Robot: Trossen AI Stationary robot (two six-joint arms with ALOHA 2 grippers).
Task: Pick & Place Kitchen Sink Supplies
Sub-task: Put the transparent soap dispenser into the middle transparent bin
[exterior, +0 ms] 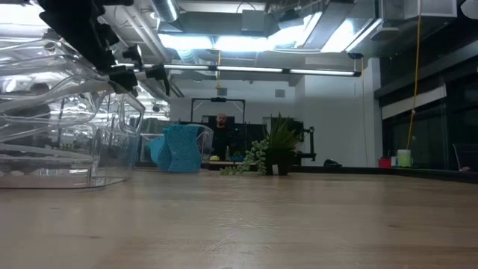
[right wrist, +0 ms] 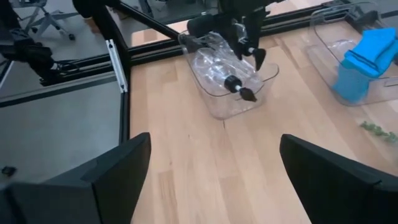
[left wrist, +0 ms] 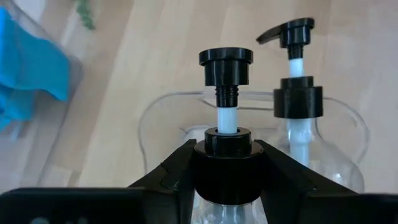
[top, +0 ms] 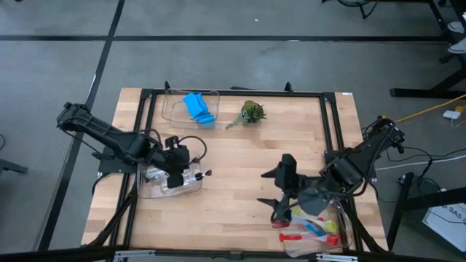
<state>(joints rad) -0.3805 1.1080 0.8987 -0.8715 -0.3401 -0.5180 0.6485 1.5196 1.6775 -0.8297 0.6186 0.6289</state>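
My left gripper [top: 178, 166] is over the clear bin [top: 149, 191] at the table's left, shut on a clear pump bottle [left wrist: 225, 93]. A second pump bottle [left wrist: 298, 99] lies close beside it in the same bin. A blue sponge [top: 196, 108] lies in another clear bin [top: 171, 113] at the far edge. Red, blue and yellow-green brushes [top: 313, 231] lie in a bin at the near right. My right gripper [top: 280, 193] hangs open just above and left of that bin, with nothing between its fingers. My left gripper pinches the bottle's black collar [left wrist: 222, 165], just under the pump stem, one finger [left wrist: 177, 171] on each side. The fingers slant down from the table's left. The bottle's body is hidden below the fingers, so I cannot tell whether it rests on the bin's floor.
A small green plant [top: 251, 113] sits right of the sponge bin. A black frame [top: 328, 124] runs around the wooden table. The middle of the table between the bins is bare wood [top: 240, 167]. A person [exterior: 221, 131] shows far behind the table.
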